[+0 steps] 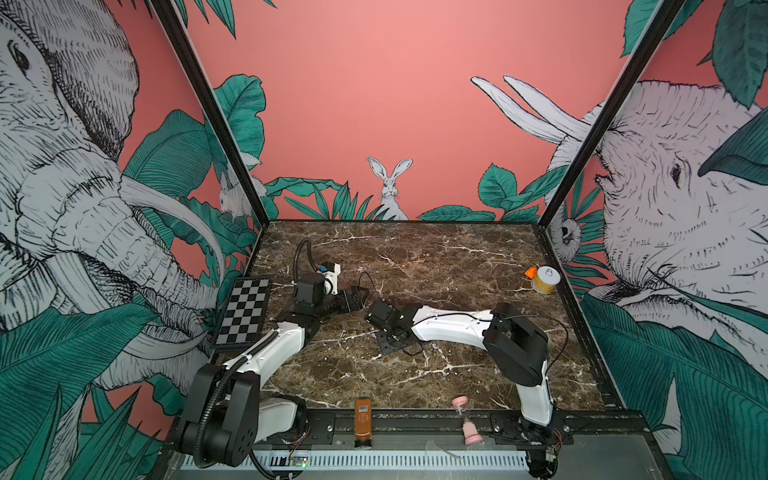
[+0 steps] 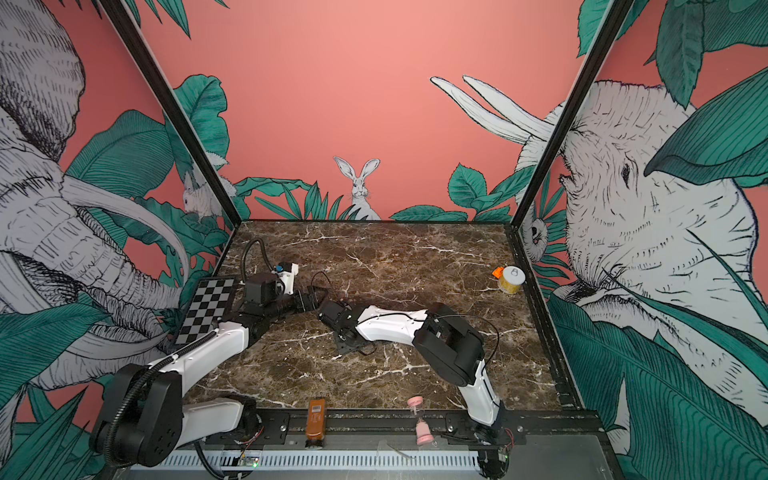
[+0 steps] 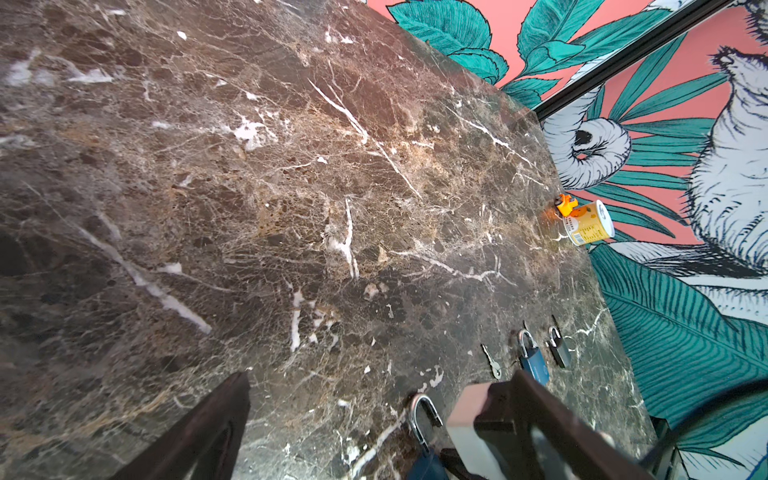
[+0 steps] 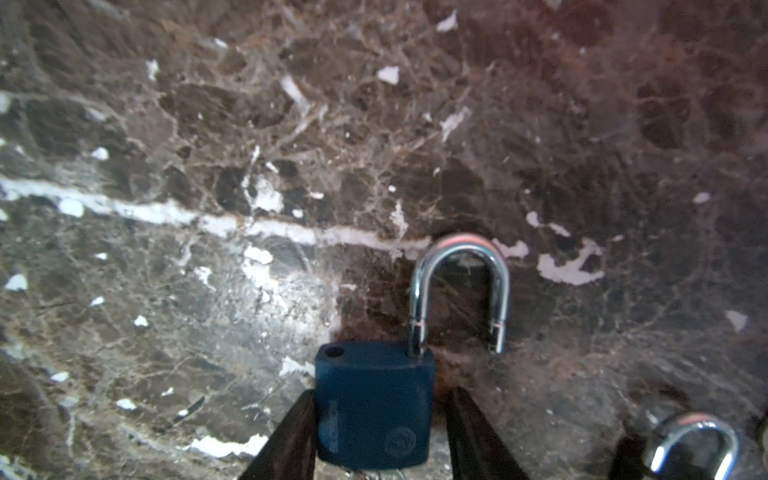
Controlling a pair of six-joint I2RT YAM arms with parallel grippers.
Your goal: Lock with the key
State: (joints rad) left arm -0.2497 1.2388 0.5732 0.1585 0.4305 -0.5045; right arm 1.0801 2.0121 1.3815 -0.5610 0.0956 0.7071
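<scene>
right wrist view: a dark blue padlock (image 4: pixel 370 415) sits between the jaws of the right pincer (image 4: pixel 382 392), near the middle of the marble desk (image 4: pixel 166 124). one jaw looks pressed to its side and the other is a sliver off, so a firm pinch cannot be told. its silver shackle (image 4: pixel 461 257) stands open, one leg free of the body. left wrist view: a small key (image 3: pixel 492 361) lies flat just beside a second blue padlock (image 3: pixel 534 363) and a grey padlock (image 3: pixel 559 351). in a top view the left pincer (image 1: pixel 362 296), tips near the right one, is spread wide, holding nothing.
</scene>
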